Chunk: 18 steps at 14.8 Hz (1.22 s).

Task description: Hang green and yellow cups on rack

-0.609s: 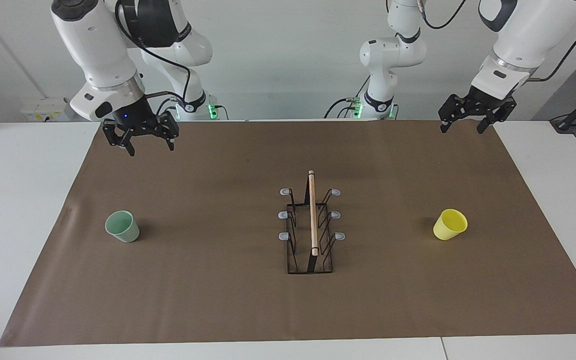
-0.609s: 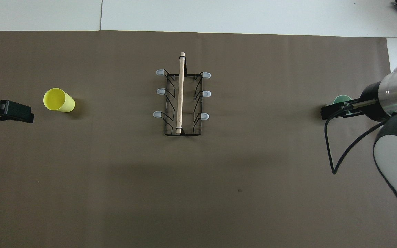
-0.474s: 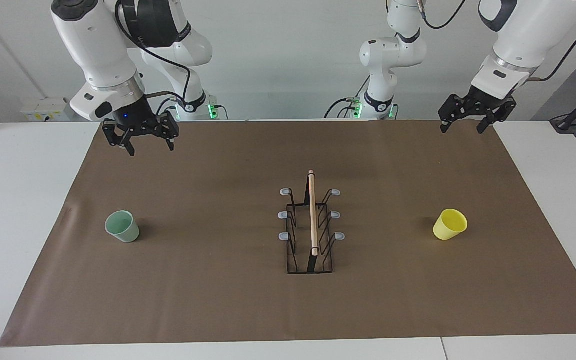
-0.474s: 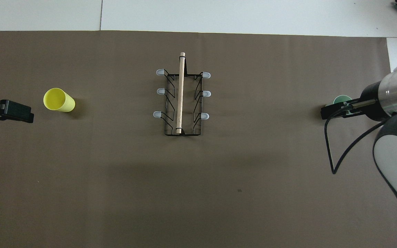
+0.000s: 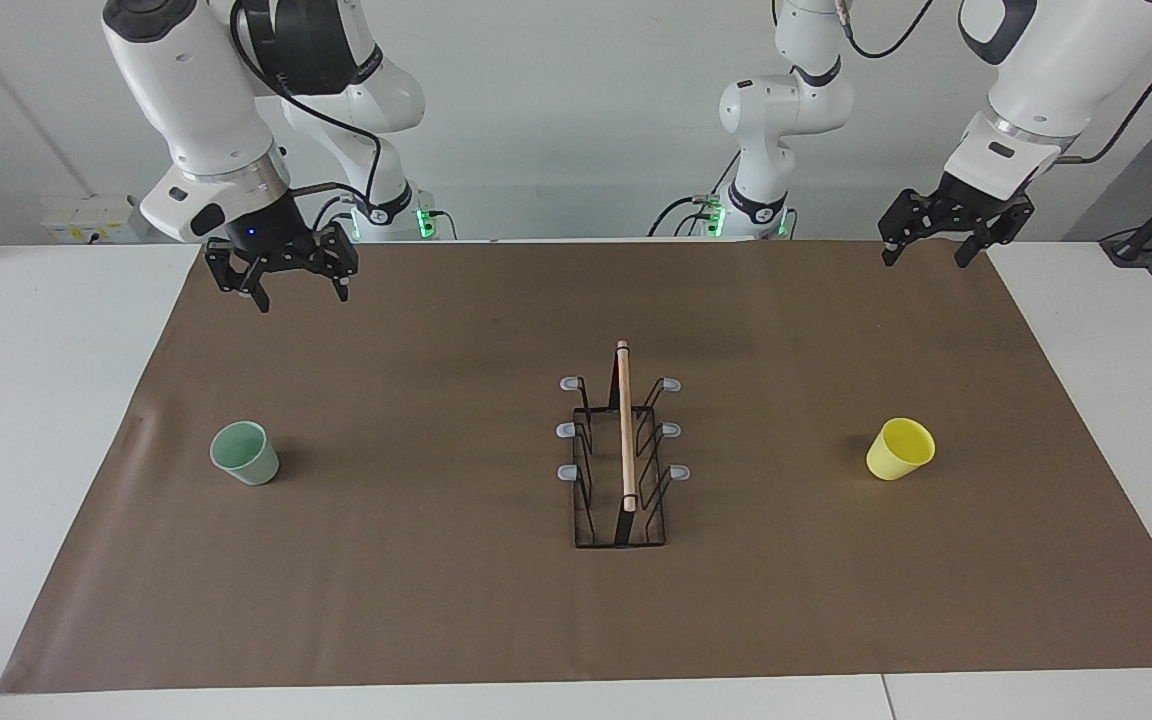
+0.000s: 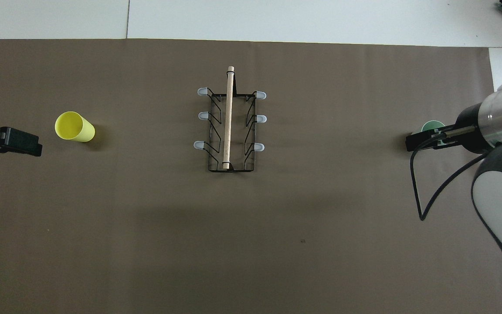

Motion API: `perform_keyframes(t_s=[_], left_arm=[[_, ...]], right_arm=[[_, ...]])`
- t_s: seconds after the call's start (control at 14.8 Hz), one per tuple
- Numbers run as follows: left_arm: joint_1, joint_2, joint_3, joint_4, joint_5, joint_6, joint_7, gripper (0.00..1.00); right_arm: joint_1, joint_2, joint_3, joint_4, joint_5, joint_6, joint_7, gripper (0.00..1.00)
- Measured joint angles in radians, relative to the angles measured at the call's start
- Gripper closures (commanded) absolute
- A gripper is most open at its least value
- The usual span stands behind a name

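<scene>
White surface point(image 5: 36, 400) covered by a brown paper mat point(image 5: 436, 600), set before a pale grey wall point(image 5: 556, 120); a white socket box point(image 5: 86, 218) lies at the surface's edge at the right arm's end. Black wire rack point(image 5: 622, 470) with a wooden rod handle point(image 5: 625, 425) and grey-tipped prongs stands at the middle of the mat, well apart from both hands and roughly midway between them.

Right hand point(image 5: 298, 291): raised above the mat at the right arm's end, pointing down, fingers spread and empty. The green cup point(image 5: 245, 453) stands upright, mouth up, on the mat farther from the robots than the spot under this hand; hand and cup are well apart. In the overhead view the raised wrist covers most of this cup point(image 6: 432, 126).

Left hand point(image 5: 923, 257): raised above the mat at the left arm's end, pointing down, fingers spread and empty. The yellow cup point(image 5: 901, 449) stands upright, mouth up, on the mat, well apart from this hand and farther from the robots than the spot beneath it.
</scene>
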Motion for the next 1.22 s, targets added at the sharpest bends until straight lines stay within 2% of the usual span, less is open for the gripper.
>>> perform_keyframes(t_s=[0.2, 0.61, 1.02, 1.22], left_arm=[[0.000, 0.055, 0.000, 0.008, 0.008, 0.011, 0.000, 0.00], [0.011, 0.287, 0.038, 0.141, -0.031, 0.062, -0.113, 0.00], [0.048, 0.364, 0.310, 0.106, -0.353, 0.067, -0.124, 0.00], [0.099, 0.405, 0.378, 0.055, -0.502, 0.069, -0.203, 0.00]], right_arm=[[0.000, 0.000, 0.000, 0.000, 0.000, 0.000, 0.000, 0.00], [0.001, 0.000, 0.000, 0.000, 0.001, 0.000, 0.000, 0.00], [0.007, 0.000, 0.000, 0.002, 0.000, 0.000, 0.000, 0.00], [0.007, 0.000, 0.000, 0.004, 0.000, 0.000, 0.000, 0.00]])
